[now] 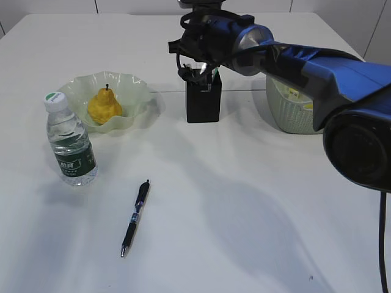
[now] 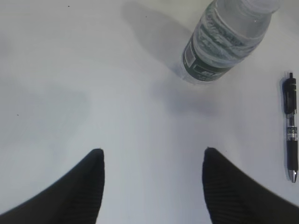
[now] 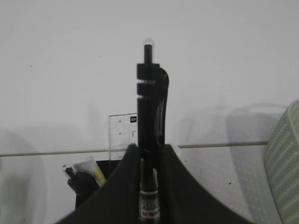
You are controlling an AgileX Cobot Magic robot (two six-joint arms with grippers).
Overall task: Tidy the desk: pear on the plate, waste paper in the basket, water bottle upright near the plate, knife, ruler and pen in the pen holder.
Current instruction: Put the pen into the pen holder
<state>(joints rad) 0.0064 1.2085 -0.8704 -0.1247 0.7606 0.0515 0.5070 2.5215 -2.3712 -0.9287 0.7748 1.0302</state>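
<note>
A yellow pear (image 1: 105,105) lies on the pale green plate (image 1: 137,91). A water bottle (image 1: 70,141) stands upright in front of the plate; it also shows in the left wrist view (image 2: 224,42). A black pen (image 1: 135,217) lies on the table, to the right in the left wrist view (image 2: 290,128). My left gripper (image 2: 154,151) is open and empty above bare table. My right gripper (image 3: 148,147) is shut on a second black pen (image 3: 150,93), held upright over the black pen holder (image 1: 203,104). A clear ruler (image 3: 120,133) and a yellow-black knife (image 3: 84,175) stand in the holder.
A pale woven basket (image 1: 290,113) stands right of the pen holder, partly behind my right arm; its edge shows in the right wrist view (image 3: 285,163). The white table (image 1: 244,232) stretches wide in front. My left arm is out of the exterior view.
</note>
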